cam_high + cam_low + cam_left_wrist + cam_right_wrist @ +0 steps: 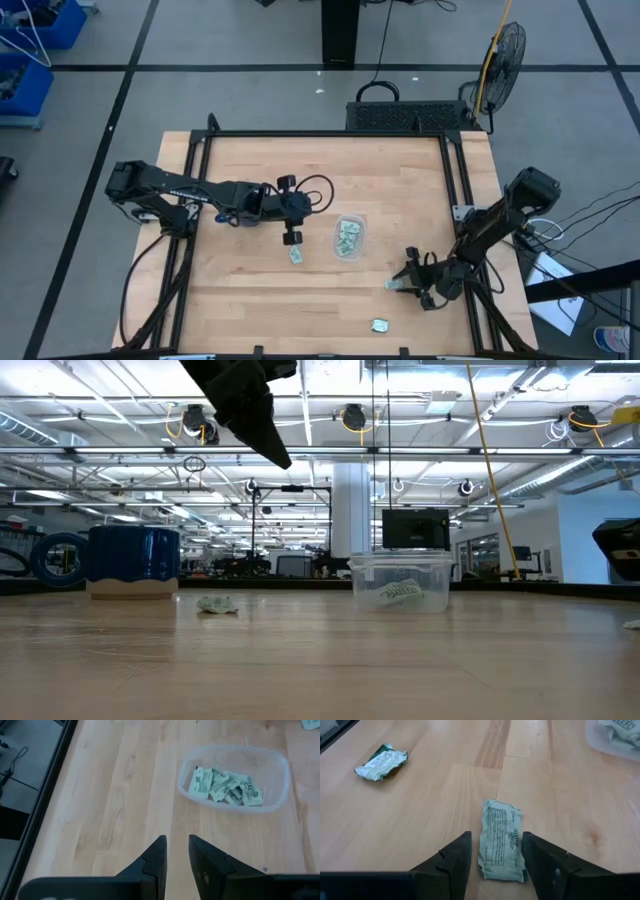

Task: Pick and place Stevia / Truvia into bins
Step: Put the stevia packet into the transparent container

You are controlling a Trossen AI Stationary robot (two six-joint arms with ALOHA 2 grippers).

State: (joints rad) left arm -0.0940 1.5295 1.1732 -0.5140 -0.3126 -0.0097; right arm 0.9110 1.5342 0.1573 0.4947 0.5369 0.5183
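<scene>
A clear tub [349, 238] stands mid-table with several pale green packets inside, also seen as the tub [235, 780] and the tub [400, 582]. My left gripper [292, 238] hovers to the tub's left, narrowly open and holding nothing [177, 855]. One packet [296, 256] lies flat on the table just on its near side. My right gripper [405, 283] is low near the table's right edge, open. Its fingers stand on either side of a flat packet [501, 840], along the packet's length. A crumpled packet [381, 762] lies farther off. Another packet [380, 325] lies by the near edge. My right gripper has the flat packet [501, 840] between its open fingers, which come in low and slanting down. One finger [535, 857] stands right at the packet's long edge [522, 845]; I cannot tell whether it touches. The packet lies flat on the table.
A dark blue mug [133, 560] stands on the table in the low view. A black frame [320, 134] runs round the wooden table top. Bare wood lies along the far edge and across the near left part. A fan [500, 55] stands beyond the far right corner.
</scene>
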